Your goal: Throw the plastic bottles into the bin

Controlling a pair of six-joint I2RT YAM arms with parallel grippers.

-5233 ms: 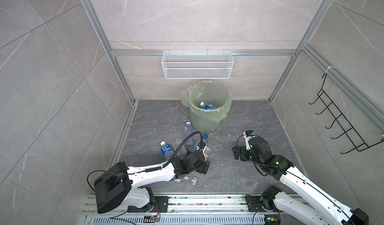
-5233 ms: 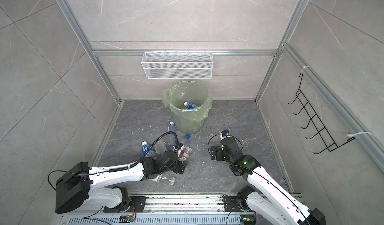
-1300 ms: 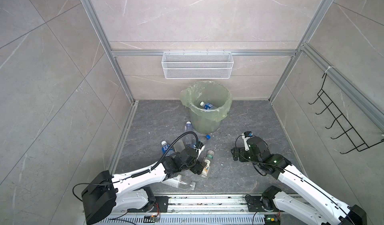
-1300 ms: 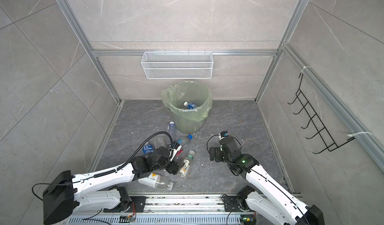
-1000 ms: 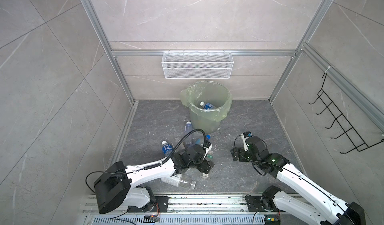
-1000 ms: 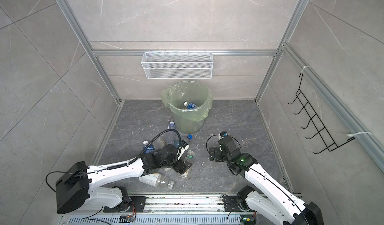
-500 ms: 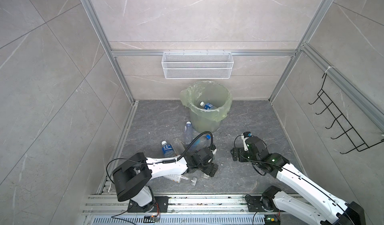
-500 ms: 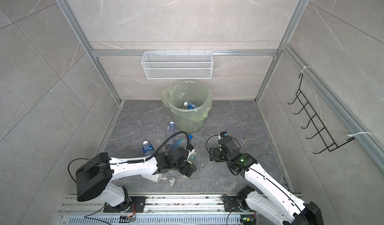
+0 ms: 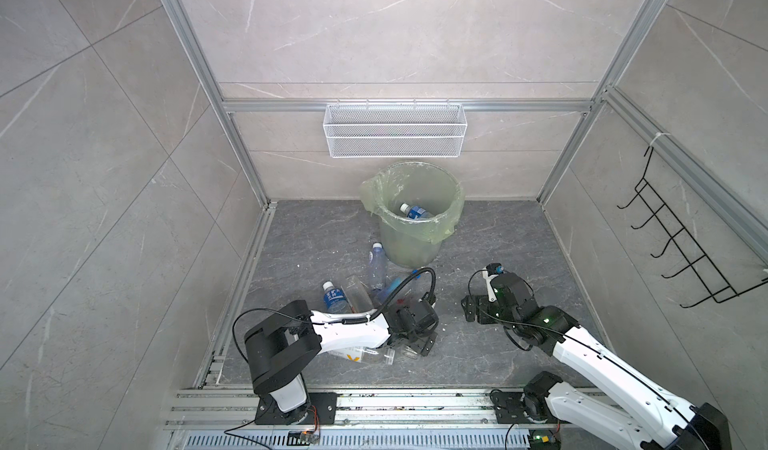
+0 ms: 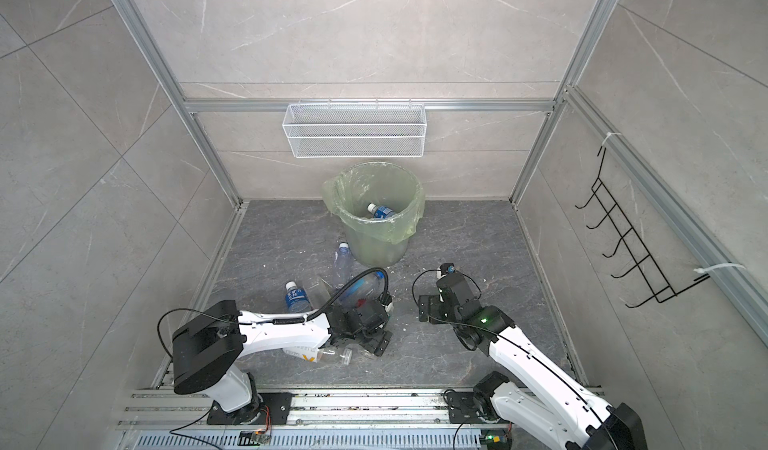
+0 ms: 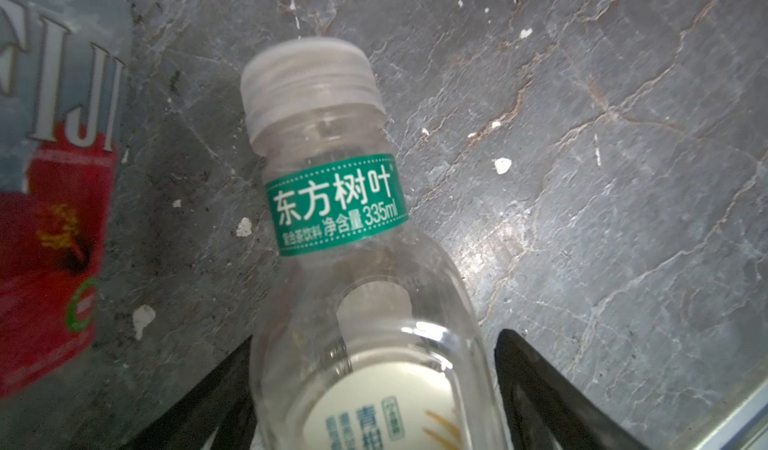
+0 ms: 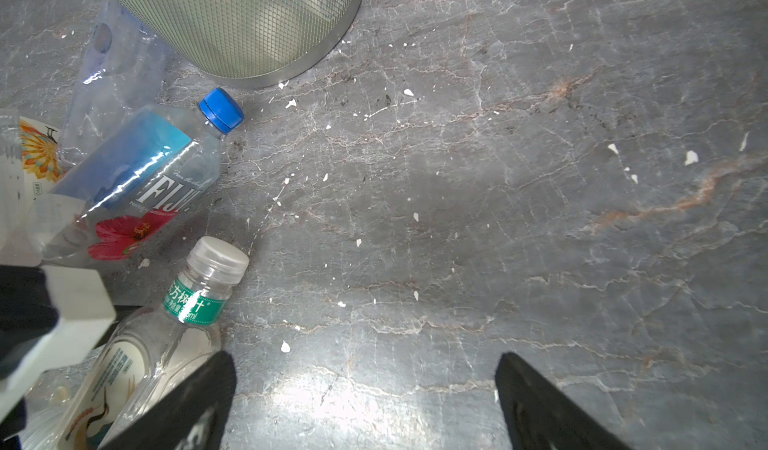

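- Left wrist view: the left gripper (image 11: 376, 335) straddles the body of the green-label bottle (image 11: 336, 202), which lies on the floor (image 11: 602, 156). One finger is against the bottle wall and the other is just clear of it, so there is no firm hold yet.
- Change: over the last second the left arm has swung in and dropped onto this bottle, and its jaws have narrowed. By judgement the grasp is closing, with lift and carry still to come.
- Right wrist view: the right gripper (image 12: 365, 356) is spread wide over bare floor, holds nothing, and has not moved. The green-label bottle's cap shows just beside it.
- Only the wrist views show the jaws against the bottle. In both top views the left wrist hides it, and the left gripper (image 9: 417, 346) shows only as dark fingers.
- Middle ground: the Fiji bottle (image 12: 137, 177) lies by the bin's foot. In a top view a blue-label bottle (image 9: 333, 298) and a clear bottle (image 9: 377, 265) lie near.
- Far: only the top views look into the bin (image 9: 409, 244), where one bottle (image 9: 415, 211) already lies. Several remain outside.
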